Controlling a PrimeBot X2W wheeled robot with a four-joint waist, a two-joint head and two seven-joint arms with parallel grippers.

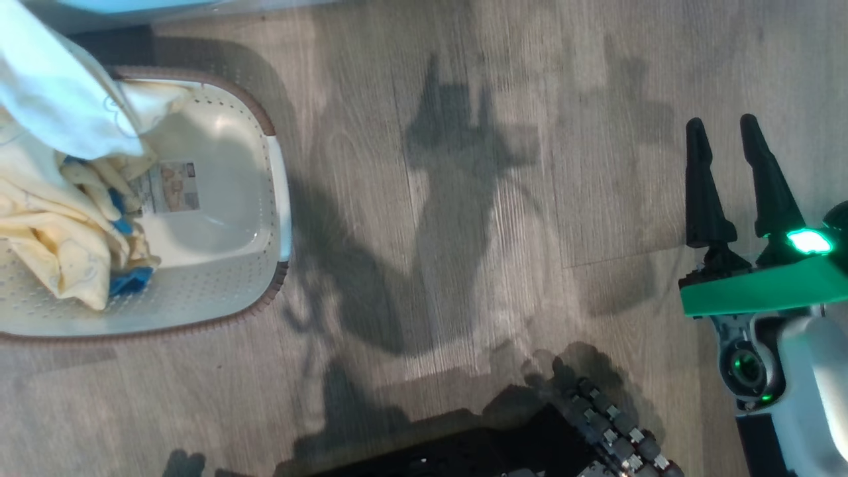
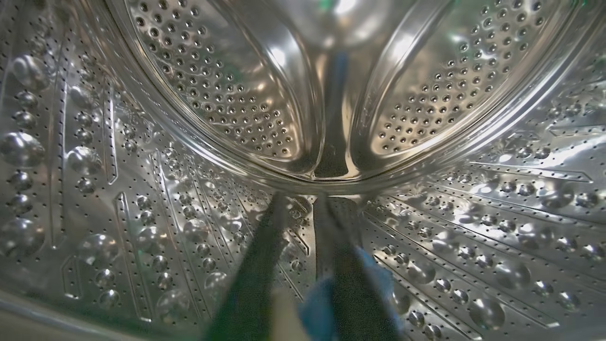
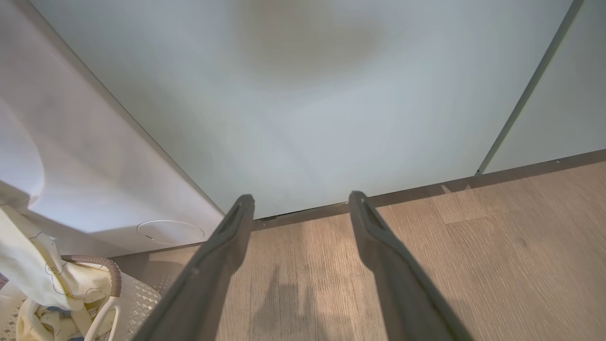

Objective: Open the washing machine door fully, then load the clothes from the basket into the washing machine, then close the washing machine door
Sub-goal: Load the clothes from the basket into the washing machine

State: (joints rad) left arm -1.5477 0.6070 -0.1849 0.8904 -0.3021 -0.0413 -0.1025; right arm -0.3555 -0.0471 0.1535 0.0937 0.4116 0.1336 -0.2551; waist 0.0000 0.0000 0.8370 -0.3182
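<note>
My left gripper [image 2: 305, 206] is deep inside the washing machine's steel drum [image 2: 208, 80]. Its blurred fingers stand a little apart, with blue and pale yellow cloth [image 2: 322, 303] between and around their bases. The basket [image 1: 218, 285] sits on the floor at the head view's left, holding crumpled pale yellow clothes [image 1: 53, 225] with blue patches. One pale piece [image 1: 59, 86] hangs down over it from above. My right gripper [image 1: 722, 122] hovers open and empty over bare floor at the right. The washing machine [image 3: 71, 156] has its white front beside the basket [image 3: 111, 270]. The door is out of view.
Pale green cabinet panels [image 3: 307, 94] stand ahead of my right gripper [image 3: 302, 199], meeting the wood floor [image 3: 473, 246] at a dark plinth line. My dark base [image 1: 464, 457] and a cable chain [image 1: 616, 430] show at the head view's bottom edge.
</note>
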